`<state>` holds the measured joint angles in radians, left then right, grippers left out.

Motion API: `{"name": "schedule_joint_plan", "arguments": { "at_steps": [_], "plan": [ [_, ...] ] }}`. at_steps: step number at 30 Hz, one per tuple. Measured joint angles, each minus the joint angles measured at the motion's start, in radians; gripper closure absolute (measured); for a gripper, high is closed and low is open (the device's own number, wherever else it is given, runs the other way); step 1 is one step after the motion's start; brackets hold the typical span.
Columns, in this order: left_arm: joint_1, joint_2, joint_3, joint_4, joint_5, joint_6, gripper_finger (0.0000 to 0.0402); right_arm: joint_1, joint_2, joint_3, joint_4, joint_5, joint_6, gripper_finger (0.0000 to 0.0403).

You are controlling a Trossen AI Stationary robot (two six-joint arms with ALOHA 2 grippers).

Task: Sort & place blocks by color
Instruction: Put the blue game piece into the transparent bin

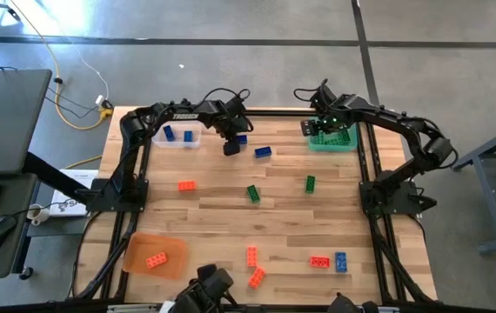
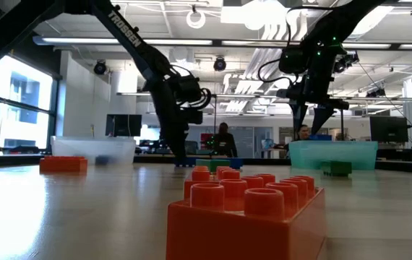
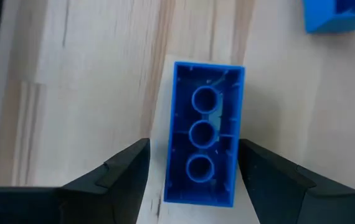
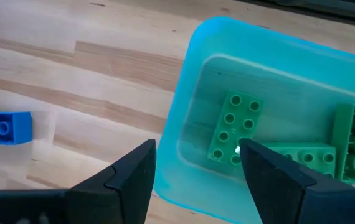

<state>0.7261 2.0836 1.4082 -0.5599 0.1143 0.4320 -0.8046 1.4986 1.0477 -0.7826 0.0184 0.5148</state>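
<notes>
My left gripper (image 3: 193,171) is open and points down at the table, right of the clear tray (image 1: 177,136). A blue brick (image 3: 203,134) lies on the wood with its hollow underside up. My fingers stand on either side of its near end, and no touch shows. The gripper also shows in the high view (image 1: 231,146). My right gripper (image 4: 196,165) is open and empty above the near-left corner of the green tray (image 4: 190,93), which holds green bricks (image 4: 235,127). Another blue brick (image 1: 263,152) lies between the two grippers.
Two blue bricks lie in the clear tray. An orange tray (image 1: 154,255) at the near left holds an orange brick. Loose on the table are green bricks (image 1: 253,193) (image 1: 310,183), orange bricks (image 1: 186,185) (image 1: 251,256) (image 1: 319,261) and a blue brick (image 1: 341,261).
</notes>
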Motion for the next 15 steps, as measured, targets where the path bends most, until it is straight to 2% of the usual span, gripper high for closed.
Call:
{"name": "schedule_joint_plan", "arguments": {
  "at_steps": [5, 7, 11, 15],
  "plan": [
    [-0.002, 0.006, 0.0, 0.001, -0.003, 0.008, 0.0193, 0.0, 0.0, 0.0, 0.0, -0.029, -0.007, 0.0182],
    [-0.003, 0.004, 0.0, 0.004, -0.003, 0.014, 0.0219, 0.0, 0.0, 0.0, 0.0, -0.053, -0.02, 0.0182],
    [-0.003, -0.002, 0.0, 0.006, -0.003, 0.017, 0.0297, 0.005, 0.0, 0.0, 0.0, -0.097, -0.021, 0.0182],
    [-0.002, -0.003, 0.0, 0.0, -0.002, 0.016, 0.0304, 0.029, -0.01, 0.0, -0.002, -0.108, -0.019, 0.0182]
  ]
}}
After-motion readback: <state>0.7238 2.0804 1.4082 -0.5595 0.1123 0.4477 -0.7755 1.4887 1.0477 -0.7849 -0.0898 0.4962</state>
